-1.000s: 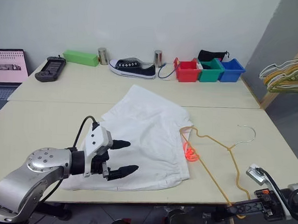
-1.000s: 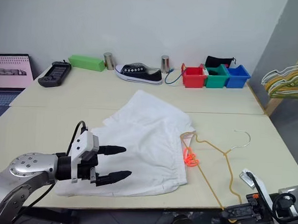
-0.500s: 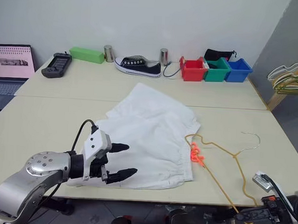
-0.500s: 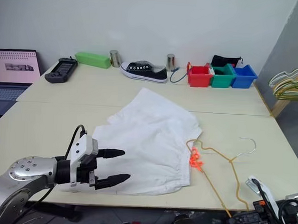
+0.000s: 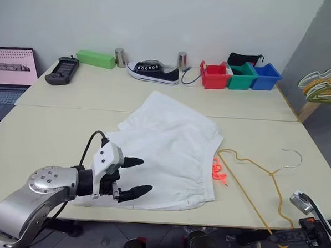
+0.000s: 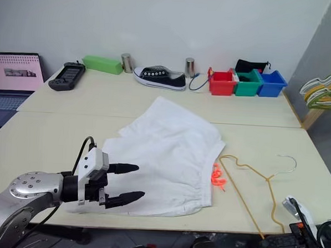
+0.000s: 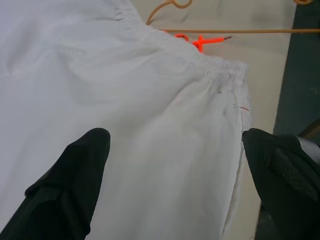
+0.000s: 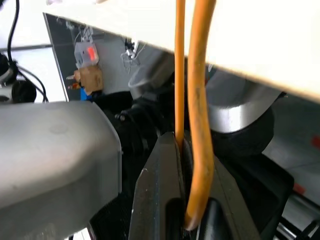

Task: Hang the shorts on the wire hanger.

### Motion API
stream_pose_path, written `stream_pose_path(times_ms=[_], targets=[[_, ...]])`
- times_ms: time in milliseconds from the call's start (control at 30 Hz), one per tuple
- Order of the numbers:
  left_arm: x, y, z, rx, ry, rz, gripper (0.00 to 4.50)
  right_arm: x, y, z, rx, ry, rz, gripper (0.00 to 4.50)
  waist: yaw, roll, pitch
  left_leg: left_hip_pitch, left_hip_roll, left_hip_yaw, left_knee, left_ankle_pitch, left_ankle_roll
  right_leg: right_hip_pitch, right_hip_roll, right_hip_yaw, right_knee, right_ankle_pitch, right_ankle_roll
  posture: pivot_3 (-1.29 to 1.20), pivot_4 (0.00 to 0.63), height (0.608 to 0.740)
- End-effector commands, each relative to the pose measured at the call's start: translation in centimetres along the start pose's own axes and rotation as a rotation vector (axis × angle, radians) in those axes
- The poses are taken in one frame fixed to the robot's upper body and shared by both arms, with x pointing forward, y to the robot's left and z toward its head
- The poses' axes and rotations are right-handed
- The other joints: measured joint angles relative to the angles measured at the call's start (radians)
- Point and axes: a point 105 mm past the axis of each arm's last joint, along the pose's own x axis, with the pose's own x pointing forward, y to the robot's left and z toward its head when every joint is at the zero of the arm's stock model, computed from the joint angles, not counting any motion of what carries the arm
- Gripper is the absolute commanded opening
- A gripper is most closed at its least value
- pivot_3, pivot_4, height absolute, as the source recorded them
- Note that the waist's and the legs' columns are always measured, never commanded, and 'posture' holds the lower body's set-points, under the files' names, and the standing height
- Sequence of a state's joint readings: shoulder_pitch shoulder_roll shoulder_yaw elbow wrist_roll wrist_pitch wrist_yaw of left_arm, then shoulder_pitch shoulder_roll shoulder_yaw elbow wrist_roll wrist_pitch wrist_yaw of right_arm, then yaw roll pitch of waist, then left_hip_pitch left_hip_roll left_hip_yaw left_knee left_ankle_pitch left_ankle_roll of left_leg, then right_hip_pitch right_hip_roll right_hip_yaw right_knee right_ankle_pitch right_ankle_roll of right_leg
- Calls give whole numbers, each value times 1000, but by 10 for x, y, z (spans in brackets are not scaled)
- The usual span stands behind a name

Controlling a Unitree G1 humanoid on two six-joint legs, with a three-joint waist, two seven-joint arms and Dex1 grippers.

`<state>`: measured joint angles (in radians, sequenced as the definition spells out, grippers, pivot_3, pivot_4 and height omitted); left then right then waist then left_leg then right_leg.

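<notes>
Table back: black bundle (image 5: 244, 58) tops green bin (image 5: 243, 77).

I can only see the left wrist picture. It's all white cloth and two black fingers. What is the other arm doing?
Observer: The right gripper is shut on the wire hanger, pinching its corner just off the near edge of the table.
Operator: Is the hanger inside the shorts yet?
Observer: No. It lies flat beside the shorts, next to the waistband with the orange drawstring.
Operator: And my arm, is it grabbing the cloth?
Observer: The left gripper is open, hovering over the shorts' near corner.
Operator: Are there more hangers?
Observer: Yes, a bunch of hangers hangs past the table's far right end.
</notes>
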<state>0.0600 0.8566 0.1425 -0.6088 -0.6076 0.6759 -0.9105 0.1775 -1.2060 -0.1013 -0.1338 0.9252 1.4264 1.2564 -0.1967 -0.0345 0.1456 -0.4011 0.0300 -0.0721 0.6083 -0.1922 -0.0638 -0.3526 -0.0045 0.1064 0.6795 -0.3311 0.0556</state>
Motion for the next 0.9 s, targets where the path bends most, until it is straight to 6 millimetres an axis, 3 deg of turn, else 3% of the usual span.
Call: stream_pose_path(times_ms=[33, 400, 733, 900], targets=[[-2, 1, 4, 36, 0, -6, 4485, -1, 12, 7, -55, -20, 28, 0, 0, 0, 0, 0, 0, 0, 0, 0, 0, 0, 0, 0, 0, 0, 0, -205, 100, 740], [-1, -2, 3, 36, 4, -10, 4485, 16, 45, 18, -115, 5, 156, 0, 2, -2, 3, 0, 0, 1, 0, 0, 0, -1, 0, 1, 0, 0, 0, -193, 100, 740], [-4, -3, 1, 32, 10, 3, 4485, 19, 30, 12, -113, 49, 80, 0, 6, -1, 3, -1, 0, 2, 0, -1, -1, -1, 0, 2, -1, 0, 1, -171, 96, 740], [-4, -3, 2, 35, 10, 11, 4485, 27, 13, 17, -98, 45, 41, 0, 6, -2, 4, -1, 1, 3, 0, -1, -2, -2, 0, 4, -1, 0, 1, -163, 88, 740]])
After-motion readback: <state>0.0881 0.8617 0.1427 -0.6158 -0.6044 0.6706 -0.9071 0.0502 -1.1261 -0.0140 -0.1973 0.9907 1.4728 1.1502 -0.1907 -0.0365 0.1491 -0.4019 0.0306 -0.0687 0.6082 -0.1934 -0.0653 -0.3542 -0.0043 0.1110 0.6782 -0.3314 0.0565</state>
